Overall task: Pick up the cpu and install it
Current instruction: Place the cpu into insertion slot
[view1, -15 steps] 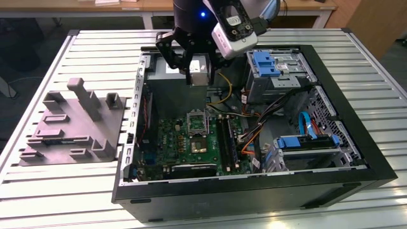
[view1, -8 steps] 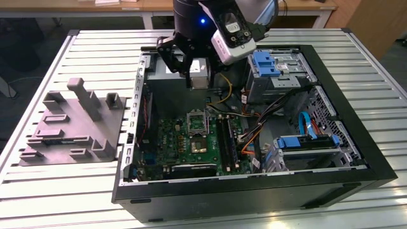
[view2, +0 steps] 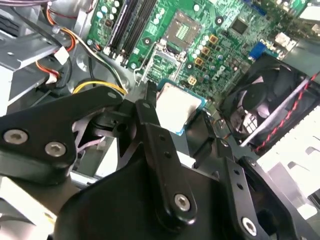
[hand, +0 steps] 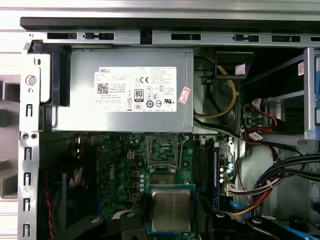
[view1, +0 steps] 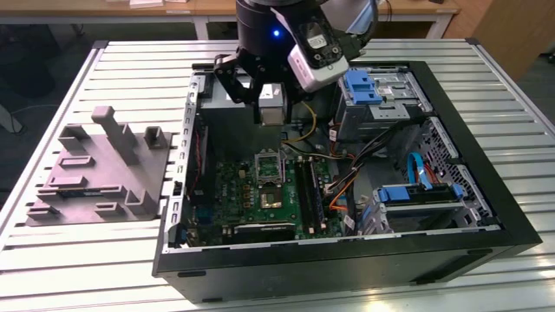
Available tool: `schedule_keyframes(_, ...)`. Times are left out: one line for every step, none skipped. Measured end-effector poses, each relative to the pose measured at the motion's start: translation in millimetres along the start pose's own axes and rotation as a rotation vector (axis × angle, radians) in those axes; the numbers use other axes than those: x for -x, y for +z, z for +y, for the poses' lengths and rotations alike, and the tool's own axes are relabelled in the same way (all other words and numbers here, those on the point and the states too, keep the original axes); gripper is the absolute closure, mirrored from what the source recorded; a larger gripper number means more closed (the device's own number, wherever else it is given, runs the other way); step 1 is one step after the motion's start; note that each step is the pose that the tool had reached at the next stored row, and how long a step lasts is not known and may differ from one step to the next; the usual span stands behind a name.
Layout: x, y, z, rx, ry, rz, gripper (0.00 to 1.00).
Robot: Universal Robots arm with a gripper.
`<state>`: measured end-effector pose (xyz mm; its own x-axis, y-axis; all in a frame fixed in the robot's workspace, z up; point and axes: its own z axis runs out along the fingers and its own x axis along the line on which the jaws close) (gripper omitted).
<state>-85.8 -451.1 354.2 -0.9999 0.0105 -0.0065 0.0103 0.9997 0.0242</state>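
My gripper (view1: 271,112) hangs over the open computer case (view1: 485,195), in front of the grey power supply box (hand: 125,90), and is shut on the cpu (view1: 271,114). The cpu (view2: 176,107) is a small silvery square with a blue-green rim, pinched at two opposite edges between the black fingers (view2: 148,112). The first wrist view shows the cpu (hand: 171,210) flat side up above the green motherboard (hand: 120,170). The socket (view2: 184,27) lies open on the board, its metal load frame (view2: 162,64) swung up beside it, and the cpu is held well above it.
A black fan (view2: 265,107) sits by the socket. Memory slots (view1: 310,188) run alongside it. Cables (view1: 381,153) and blue drive bays (view1: 414,194) fill the case at the exterior view's right. A grey fixture block (view1: 100,172) stands on the slatted table at the exterior view's left.
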Motion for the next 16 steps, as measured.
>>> schedule_keyframes(0.0, 1.9, -0.1, 0.0004, 0.000, 0.0000, 0.53)
schedule_keyframes(0.0, 3.7, -0.2, 0.0012, 0.000, 0.0001, 0.53)
schedule_keyframes(0.0, 5.5, -0.4, 0.0025, 0.000, 0.0001, 0.53)
schedule_keyframes(0.0, 7.2, -0.8, 0.0037, 0.000, 0.0001, 0.53)
schedule_keyframes(0.0, 9.0, -2.0, 0.0045, 0.000, 0.0001, 0.53)
schedule_keyframes(0.0, 10.6, -3.7, 0.0046, 0.000, 0.0003, 0.53)
schedule_keyframes(0.0, 12.7, -5.3, 0.0051, 0.000, 0.0001, 0.53)
schedule_keyframes(0.0, 14.5, -6.1, 0.0054, 0.000, 0.0000, 0.53)
schedule_keyframes(0.0, 16.3, -6.4, 0.0053, 0.000, 0.0001, 0.53)
schedule_keyframes(0.0, 18.0, -6.4, 0.0052, 0.000, 0.0001, 0.53)
schedule_keyframes(0.0, 19.8, -6.5, 0.0052, 0.000, 0.0001, 0.53)
schedule_keyframes(0.0, 21.7, -6.5, 0.0052, 0.000, 0.0001, 0.53)
schedule_keyframes(-0.1, 23.6, -6.6, 0.0053, 0.000, 0.0001, 0.53)
schedule_keyframes(0.0, 25.3, -6.6, 0.0052, 0.000, 0.0001, 0.53)
schedule_keyframes(-0.1, 27.1, -6.6, 0.0052, 0.000, 0.0001, 0.53)
schedule_keyframes(-0.1, 28.9, -6.7, 0.0052, 0.000, 0.0001, 0.53)
